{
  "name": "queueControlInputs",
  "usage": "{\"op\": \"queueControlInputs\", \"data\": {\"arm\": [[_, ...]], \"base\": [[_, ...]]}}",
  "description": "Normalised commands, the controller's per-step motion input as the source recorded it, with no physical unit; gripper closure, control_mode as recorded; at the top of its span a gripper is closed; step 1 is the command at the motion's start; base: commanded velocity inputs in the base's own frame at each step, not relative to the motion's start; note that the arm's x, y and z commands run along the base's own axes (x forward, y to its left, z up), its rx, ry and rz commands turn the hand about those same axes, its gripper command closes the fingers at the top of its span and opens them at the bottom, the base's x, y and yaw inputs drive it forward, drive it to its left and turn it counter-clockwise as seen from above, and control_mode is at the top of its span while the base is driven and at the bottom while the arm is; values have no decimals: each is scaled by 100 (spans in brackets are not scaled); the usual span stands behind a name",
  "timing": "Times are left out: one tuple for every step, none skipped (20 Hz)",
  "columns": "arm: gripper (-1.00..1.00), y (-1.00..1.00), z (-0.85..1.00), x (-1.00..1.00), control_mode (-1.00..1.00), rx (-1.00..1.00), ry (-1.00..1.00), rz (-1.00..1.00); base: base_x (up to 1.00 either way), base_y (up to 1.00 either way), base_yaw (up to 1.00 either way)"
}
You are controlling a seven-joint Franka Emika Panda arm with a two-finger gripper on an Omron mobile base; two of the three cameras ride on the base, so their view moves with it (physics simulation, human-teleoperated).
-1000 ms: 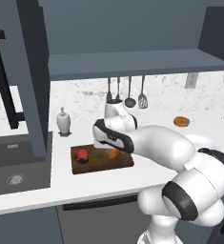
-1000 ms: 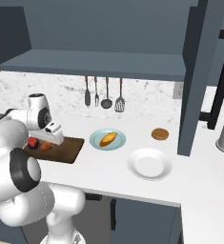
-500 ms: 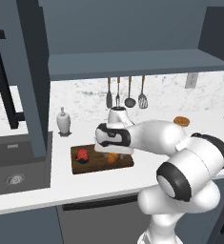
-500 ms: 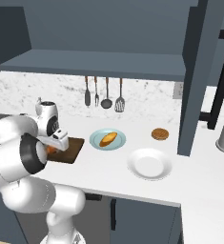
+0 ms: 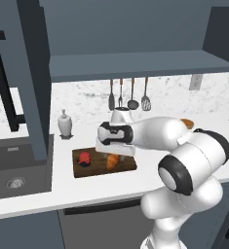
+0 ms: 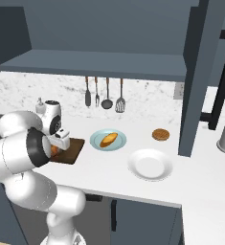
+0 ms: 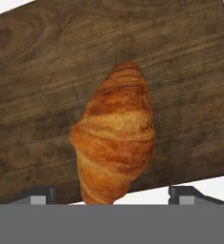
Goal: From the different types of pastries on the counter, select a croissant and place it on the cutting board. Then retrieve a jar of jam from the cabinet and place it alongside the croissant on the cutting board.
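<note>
Here, croissant (image 7: 114, 138) flat on cutting board (image 7: 42, 71) — long axis running toward the gripper (image 7: 112, 196).

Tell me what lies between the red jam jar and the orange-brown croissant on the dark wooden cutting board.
Nothing but bare board: in the left base view, the red jam jar and the orange-brown croissant sit apart on the dark wooden cutting board, with only wood between them.
</note>
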Motion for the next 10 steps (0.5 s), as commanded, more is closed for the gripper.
{"op": "queueControlInputs", "data": {"arm": [[-100,0,0,0,-100,3,0,0],[-100,0,0,0,-100,1,0,0],[-100,0,0,0,-100,0,0,0],[-100,0,0,0,-100,0,0,0],[-100,0,0,0,-100,0,-1,0],[-100,0,0,0,-100,0,-2,0],[-100,0,7,0,-100,0,-3,0],[-100,0,14,0,-100,0,-4,0],[-100,0,8,0,-100,0,-3,0],[-100,16,-1,-46,-100,0,-2,0]], "base": [[0,0,0],[0,0,0],[0,0,0],[0,0,0],[0,0,0],[0,0,0],[0,0,0],[0,0,0],[0,0,0],[0,0,0]]}}
